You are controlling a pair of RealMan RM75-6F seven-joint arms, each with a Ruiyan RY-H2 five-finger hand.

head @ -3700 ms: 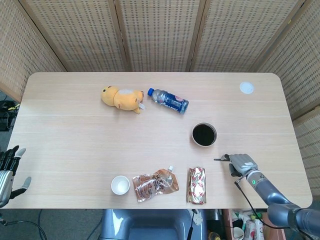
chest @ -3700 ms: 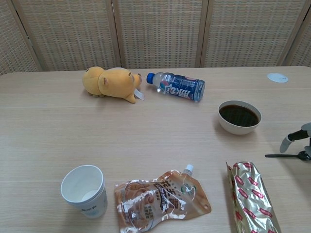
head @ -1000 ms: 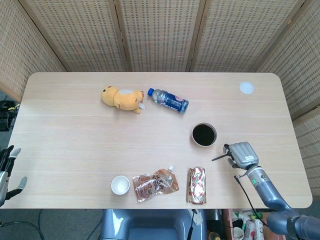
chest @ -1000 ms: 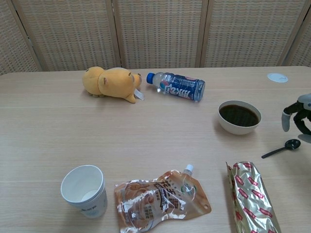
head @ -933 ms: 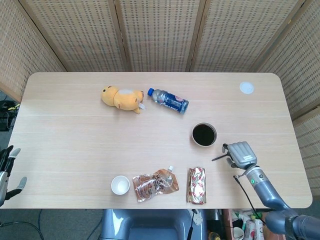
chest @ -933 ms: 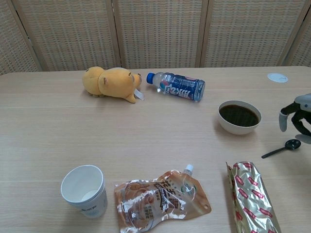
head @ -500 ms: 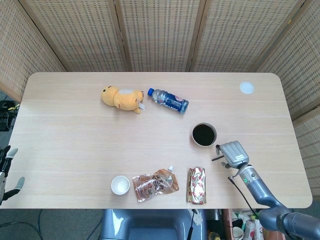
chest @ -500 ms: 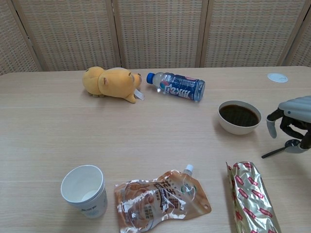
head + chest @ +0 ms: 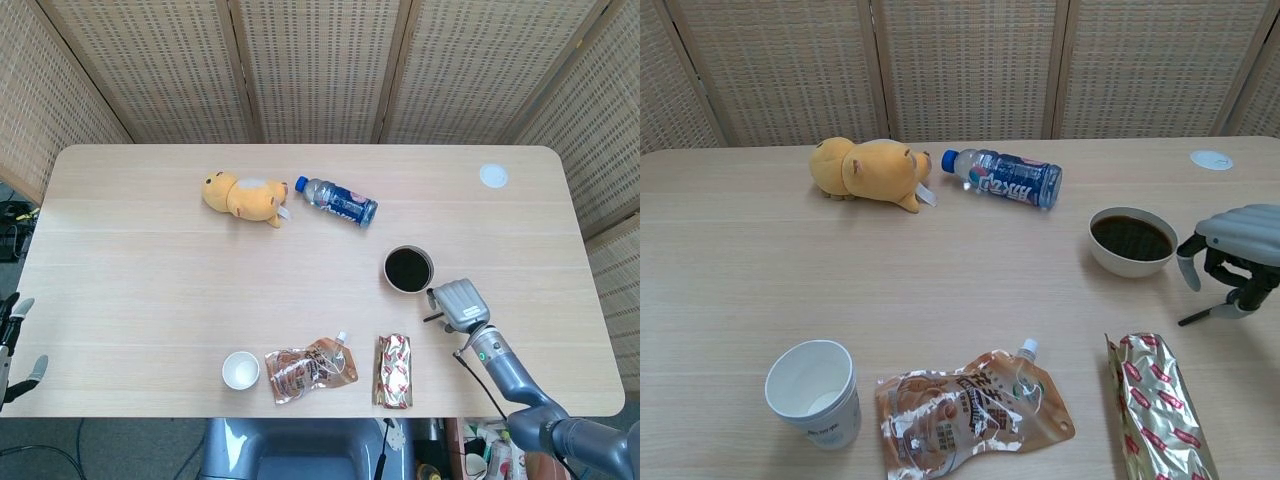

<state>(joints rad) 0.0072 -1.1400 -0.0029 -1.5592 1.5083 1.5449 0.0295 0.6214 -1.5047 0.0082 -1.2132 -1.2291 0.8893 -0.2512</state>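
Viewing from the head camera first: the right hand (image 9: 458, 303) is seen palm-down over a black spoon (image 9: 432, 319), whose handle tip pokes out on the side nearer the snack packet. Whether the spoon is actually gripped cannot be told here, the fingers being hidden under the hand's back. A bowl of dark liquid (image 9: 408, 269) is placed just beside the hand, up and toward the table's middle. A gold-and-red snack packet (image 9: 393, 370) is set near, below the hand; a spouted pouch (image 9: 310, 370) and a paper cup (image 9: 240, 370) lie further along. A plush toy (image 9: 243, 197) and a water bottle (image 9: 337, 202) are listed close together, across the table (image 9: 150, 280). The left hand (image 9: 12, 345) is noted at the far edge, fingers apart, nothing held.

From the chest camera: the right hand (image 9: 1235, 250) is shown with fingers curled down about the spoon (image 9: 1210, 313); contact is likely, a firm hold unproven. The bowl (image 9: 1132, 241) stands just beside it.

Handling, as judged: the spoon is light, stiff, thin and low-lying, apt to slip or pivot. A pinch at mid-handle is advised.
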